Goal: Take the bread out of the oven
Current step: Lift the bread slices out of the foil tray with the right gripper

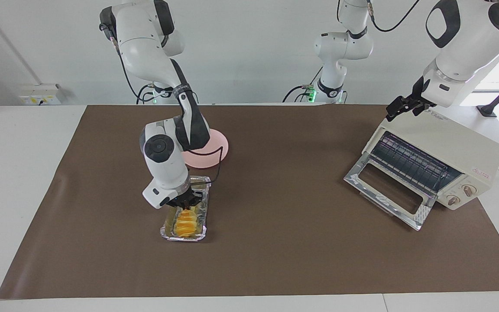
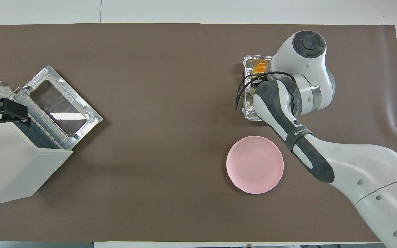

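Observation:
The bread point(image 1: 186, 225), a ridged golden-orange loaf, lies in a silver foil tray point(image 1: 200, 236) on the brown mat. My right gripper point(image 1: 187, 203) is down in the tray at the end of the bread that is nearer to the robots. In the overhead view the right arm covers most of the tray point(image 2: 249, 62) and only a bit of bread point(image 2: 260, 67) shows. The cream-white oven point(image 1: 461, 149) stands at the left arm's end of the table with its glass door point(image 1: 388, 190) dropped open and its rack bare. My left gripper point(image 1: 401, 108) is open and waits over the oven's top.
A pink plate point(image 2: 255, 164) lies on the mat beside the foil tray, nearer to the robots. The brown mat point(image 1: 275, 195) covers most of the table. The oven point(image 2: 12, 162) and its open door point(image 2: 64, 103) also show in the overhead view.

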Controlling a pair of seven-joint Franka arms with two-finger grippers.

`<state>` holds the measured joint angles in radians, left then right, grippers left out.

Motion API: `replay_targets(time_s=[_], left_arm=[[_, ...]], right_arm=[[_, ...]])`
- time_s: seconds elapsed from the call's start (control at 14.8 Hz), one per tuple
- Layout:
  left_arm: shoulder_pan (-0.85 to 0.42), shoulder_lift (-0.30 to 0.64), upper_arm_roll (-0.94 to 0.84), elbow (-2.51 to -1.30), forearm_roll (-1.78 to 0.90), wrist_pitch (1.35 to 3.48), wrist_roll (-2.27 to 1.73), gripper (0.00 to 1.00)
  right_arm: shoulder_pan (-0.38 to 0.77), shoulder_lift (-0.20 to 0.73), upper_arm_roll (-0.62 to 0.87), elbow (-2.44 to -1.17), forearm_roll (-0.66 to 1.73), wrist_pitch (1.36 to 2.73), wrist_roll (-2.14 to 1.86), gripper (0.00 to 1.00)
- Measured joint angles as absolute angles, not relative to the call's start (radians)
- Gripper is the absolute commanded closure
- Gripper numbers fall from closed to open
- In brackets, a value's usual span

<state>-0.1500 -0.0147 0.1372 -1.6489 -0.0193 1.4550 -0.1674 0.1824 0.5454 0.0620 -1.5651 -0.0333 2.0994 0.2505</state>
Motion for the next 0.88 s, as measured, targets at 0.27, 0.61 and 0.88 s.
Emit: replay_targets(time_s=[0.27,0.61,0.88], left_arm=[[-0.150,-0.015,0.137,-1.649,-0.019,1.455,-0.167,0.00],[-0.150,-0.015,0.137,-1.649,-0.019,1.455,-0.167,0.00],[-0.150,-0.015,0.137,-1.649,-0.019,1.455,-0.167,0.00]], right_arm=[[0.177,0.527,0.063,-1.485,-0.033,1.960,0.250,1.00],[0.194,0.401,0.076,-1.482,-0.031,1.767,0.253,1.00],[0.197,0.217,0.095,-1.650,0.014,1.706,0.259,1.00]])
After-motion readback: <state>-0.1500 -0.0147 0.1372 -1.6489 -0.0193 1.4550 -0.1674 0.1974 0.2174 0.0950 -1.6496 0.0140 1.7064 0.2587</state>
